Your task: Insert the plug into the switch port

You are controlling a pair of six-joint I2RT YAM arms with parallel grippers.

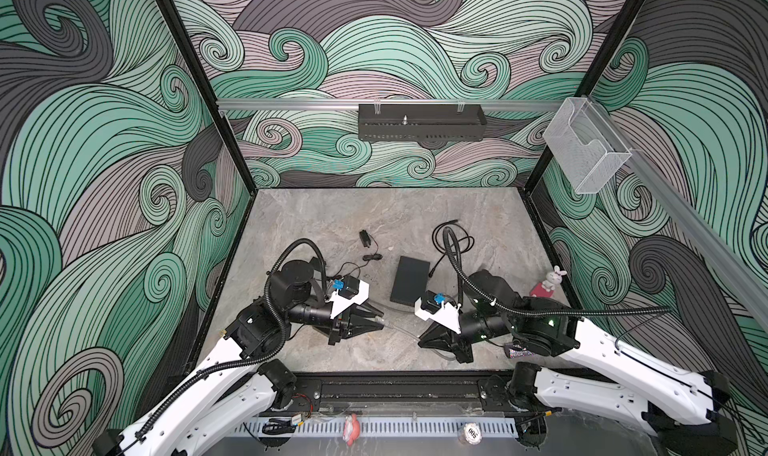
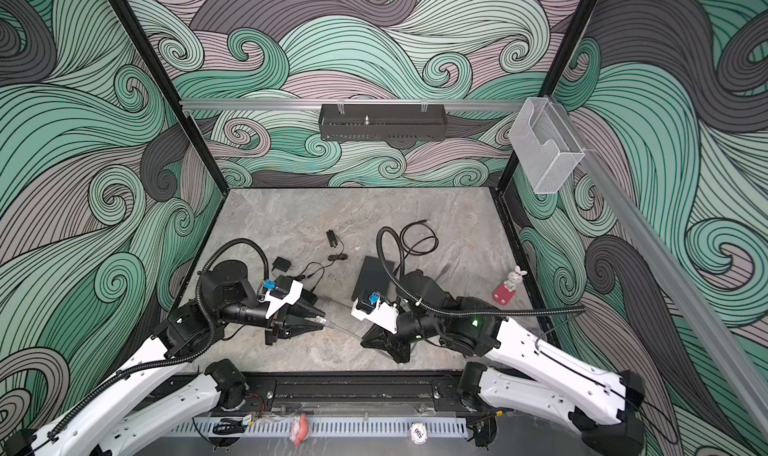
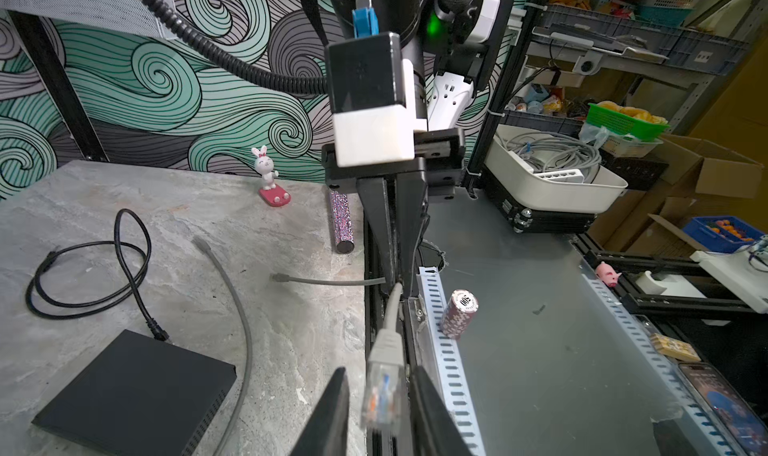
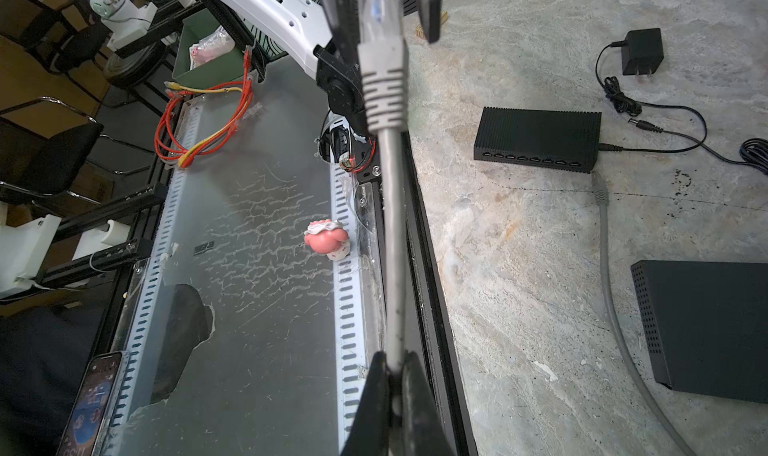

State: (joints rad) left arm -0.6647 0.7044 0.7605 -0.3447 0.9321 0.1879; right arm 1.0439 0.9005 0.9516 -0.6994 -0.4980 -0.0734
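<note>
Counting first: how many of each? (Ana)

Two arms, two grippers. Two black units: the switch (image 4: 536, 138), with one row of ports, and a box (image 4: 706, 329) with vent holes. Two grey cables, I think: one cable (image 4: 392, 225) held in the air and one spare (image 4: 604, 266) lying on the table (image 4: 519, 308). One coiled black lead (image 3: 83, 275), two adapters (image 4: 642, 52), one rabbit (image 3: 266, 175). (Ben)

And the plug? (Ana)

One clear plug (image 3: 382, 391), on the end of the held cable. It is up off the table near the front edge, well apart from the switch. (Ben)

How do the arms sit? (Ana)

Both reach well up over the front of the table. The grippers point at each other, tips nearly meeting, with the cable stretched between them. (Ben)

Grips? (Ana)

The right gripper (image 4: 394, 356) is clamped on the cable, back from the plug. The left gripper (image 3: 378, 370) has a finger on each side of the plug. A gap shows on one side, so the plug is not yet pinched. (Ben)
</note>
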